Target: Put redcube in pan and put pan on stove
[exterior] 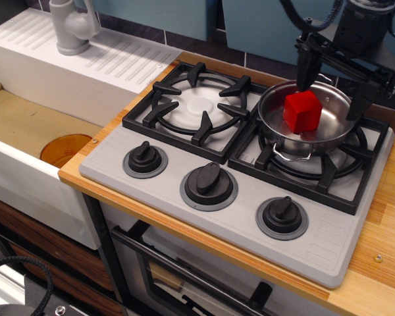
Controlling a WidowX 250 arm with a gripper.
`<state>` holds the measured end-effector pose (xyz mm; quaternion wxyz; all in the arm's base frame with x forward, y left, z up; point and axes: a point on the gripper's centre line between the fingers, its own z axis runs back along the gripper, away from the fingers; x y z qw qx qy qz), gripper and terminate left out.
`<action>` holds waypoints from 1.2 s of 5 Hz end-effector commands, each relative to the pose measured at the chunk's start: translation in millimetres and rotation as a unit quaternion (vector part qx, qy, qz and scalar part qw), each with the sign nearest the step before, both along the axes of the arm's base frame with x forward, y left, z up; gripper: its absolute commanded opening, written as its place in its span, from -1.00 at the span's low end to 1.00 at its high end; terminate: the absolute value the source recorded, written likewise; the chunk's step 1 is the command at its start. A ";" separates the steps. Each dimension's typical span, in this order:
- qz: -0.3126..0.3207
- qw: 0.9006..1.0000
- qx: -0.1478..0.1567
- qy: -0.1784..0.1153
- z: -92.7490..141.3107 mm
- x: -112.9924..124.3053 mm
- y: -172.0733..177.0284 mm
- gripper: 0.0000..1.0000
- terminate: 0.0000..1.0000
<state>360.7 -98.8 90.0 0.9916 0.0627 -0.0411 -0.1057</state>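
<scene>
Redcube (302, 111) sits loose inside the pan (307, 121), which rests on the black grate of the stove's (237, 197) right-hand burner, while the gripper (330, 84) hovers just above with its 2 fingers spread wide and holding nothing. Small, rigid and flat-faced, the block looks light and easy to pinch across opposite sides, whereas the polished steel pan appears stiff but slippery. Its thin wire loop handle at the front, or possibly the rim, seems the surest place to grip.
</scene>
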 end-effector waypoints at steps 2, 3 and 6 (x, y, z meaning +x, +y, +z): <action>-0.018 0.997 0.039 -0.057 68.0 8.7 34.0 1.00 -1.00; -0.023 0.997 0.046 -0.059 70.2 5.2 51.4 1.00 -1.00; -0.011 0.997 0.019 -0.071 27.5 -8.3 73.1 1.00 -1.00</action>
